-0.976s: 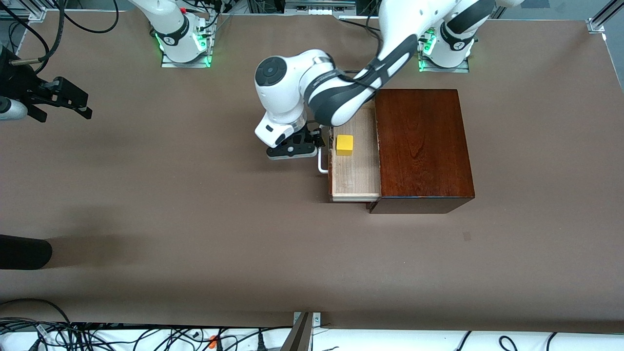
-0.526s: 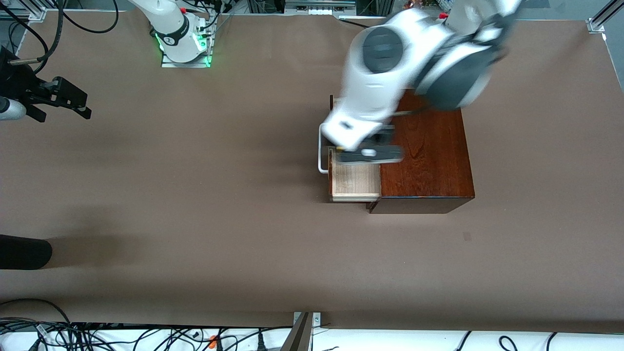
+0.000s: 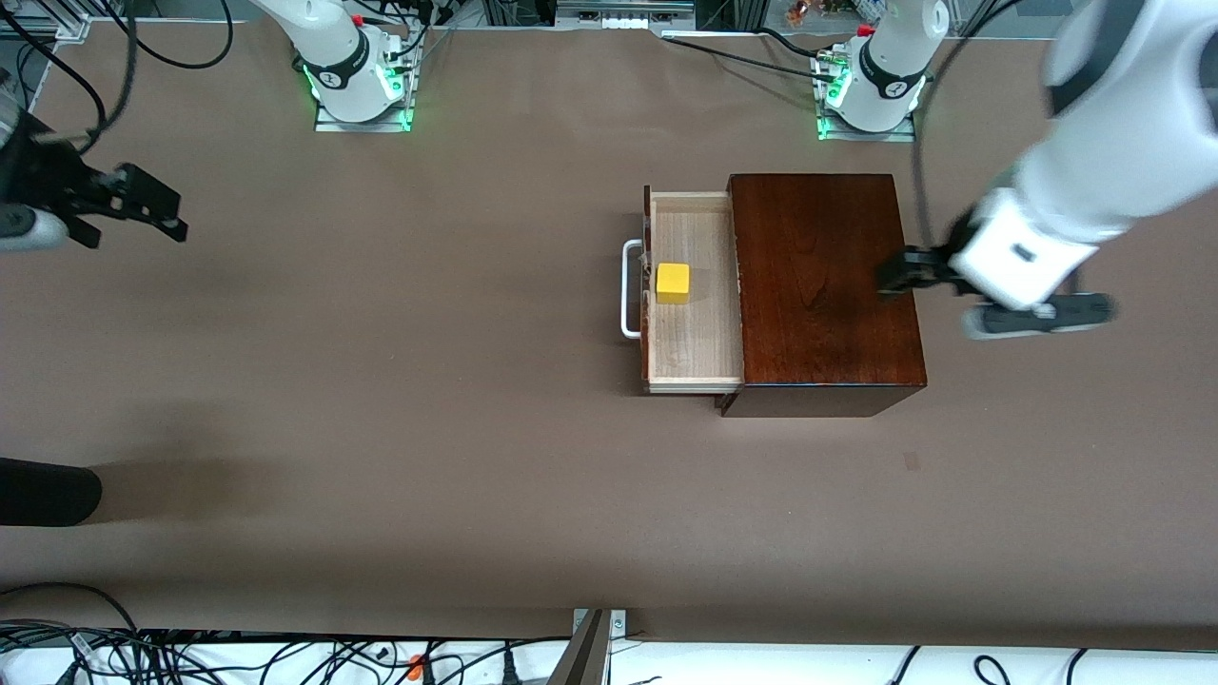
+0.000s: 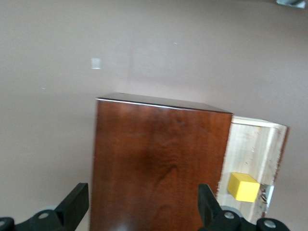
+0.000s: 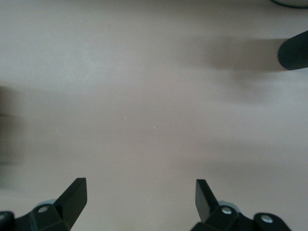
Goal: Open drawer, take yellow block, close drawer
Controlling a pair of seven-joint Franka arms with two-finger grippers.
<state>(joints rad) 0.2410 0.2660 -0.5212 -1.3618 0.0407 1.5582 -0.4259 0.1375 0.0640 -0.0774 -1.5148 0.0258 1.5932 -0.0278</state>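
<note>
The drawer (image 3: 693, 290) stands pulled out of the wooden box (image 3: 823, 285) toward the right arm's end of the table, and the yellow block (image 3: 673, 283) sits in its pale tray just beside the dark front with the white loop handle (image 3: 627, 289). The left gripper (image 3: 899, 275) hangs over the box's edge at the left arm's end; its wrist view alone shows the fingers (image 4: 209, 204) spread wide, empty. The right gripper (image 3: 143, 202) waits over bare table (image 3: 381, 381), fingers (image 5: 206, 195) likewise apart
</note>
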